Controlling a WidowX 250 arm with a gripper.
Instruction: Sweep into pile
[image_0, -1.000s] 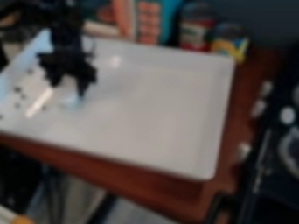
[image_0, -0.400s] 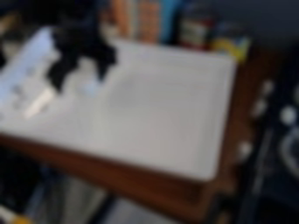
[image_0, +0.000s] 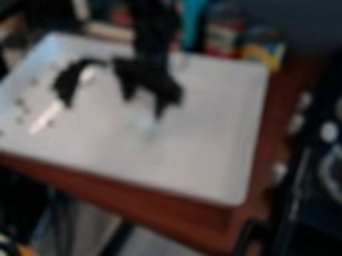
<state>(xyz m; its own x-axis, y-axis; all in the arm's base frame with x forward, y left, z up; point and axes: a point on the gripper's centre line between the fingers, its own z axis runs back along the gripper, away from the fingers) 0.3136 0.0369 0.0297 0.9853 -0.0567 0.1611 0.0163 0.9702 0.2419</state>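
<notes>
The gripper (image_0: 143, 106) hangs over the middle of the white tray (image_0: 194, 125), pointing down, its two fingers spread apart. A faint bluish patch shows on the tray beneath it; I cannot tell whether it is a reflection. To the gripper's left lies a curved black thing (image_0: 67, 86), apart from it. A pale strip (image_0: 45, 118) runs down and left from near the black thing's lower end; whether they are joined I cannot tell. Several small dark bits (image_0: 21, 102) are scattered along the tray's left side.
Behind the tray's back edge stand a jar with a red label (image_0: 224, 37) and a yellow-labelled container (image_0: 265, 52). The tray rests on a brown wooden surface (image_0: 200, 215). At the right is a dark stove (image_0: 310, 190) with white knobs.
The gripper has moved right across the tray, from the left part to the middle. The curved black thing now stands apart from it at the left. The pale strip has stayed put.
</notes>
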